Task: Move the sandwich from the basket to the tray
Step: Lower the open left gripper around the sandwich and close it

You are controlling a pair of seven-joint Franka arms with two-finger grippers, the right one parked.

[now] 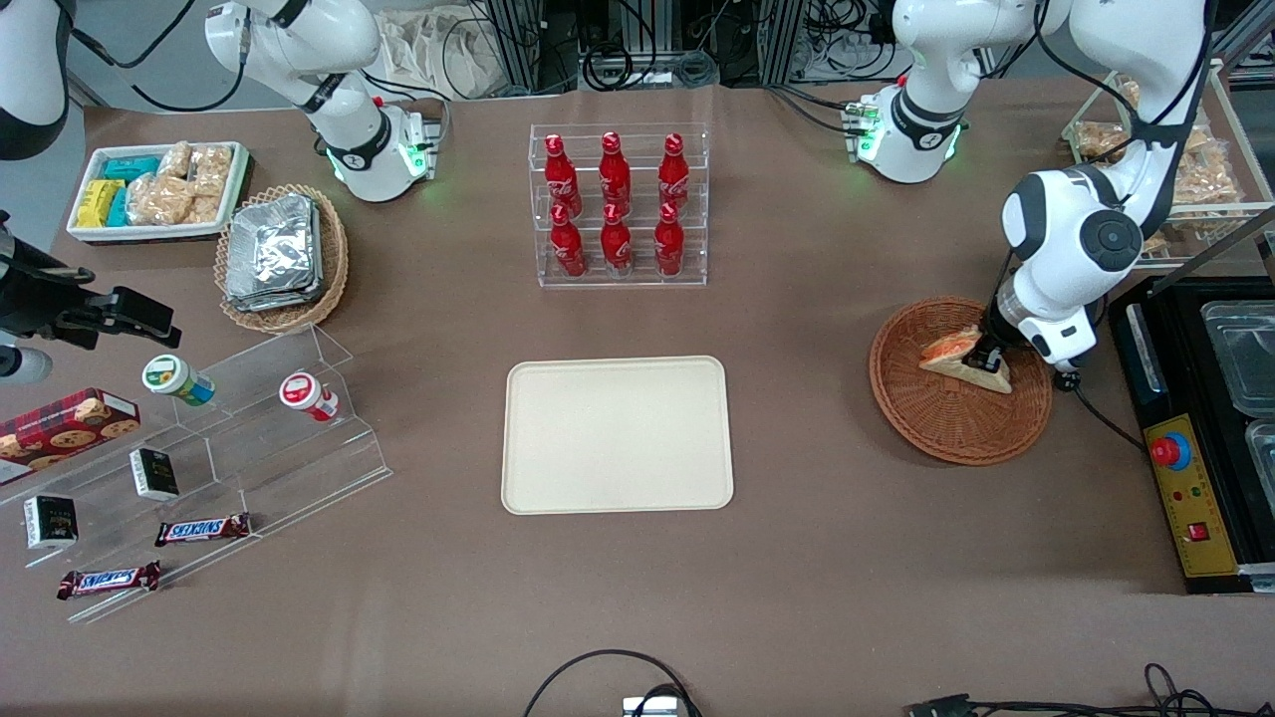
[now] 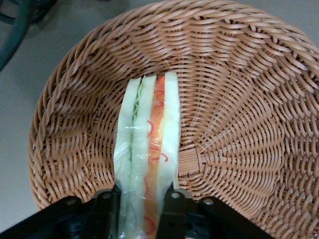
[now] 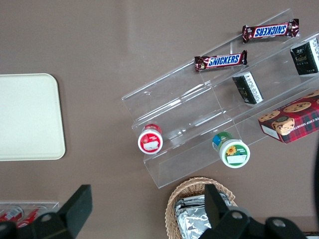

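Note:
The sandwich point(image 1: 964, 360) point(image 2: 147, 149), a pale bread wedge with green and orange-red layers, lies in the round orange-brown basket point(image 1: 946, 428) point(image 2: 249, 124) toward the working arm's end of the table. My gripper point(image 1: 988, 357) point(image 2: 143, 211) is down inside the basket, its two black fingers point(image 2: 172, 211) pressed against either side of the sandwich's wide end, shut on it. The sandwich still rests on the wicker. The cream tray point(image 1: 618, 435) point(image 3: 27, 117) lies flat at the table's middle, with nothing on it.
A clear rack of red bottles point(image 1: 618, 204) stands farther from the front camera than the tray. A black machine with a red button point(image 1: 1190, 448) sits beside the basket. An oval basket with foil containers point(image 1: 282, 257) and a clear stepped shelf of snacks point(image 1: 199, 468) lie toward the parked arm's end.

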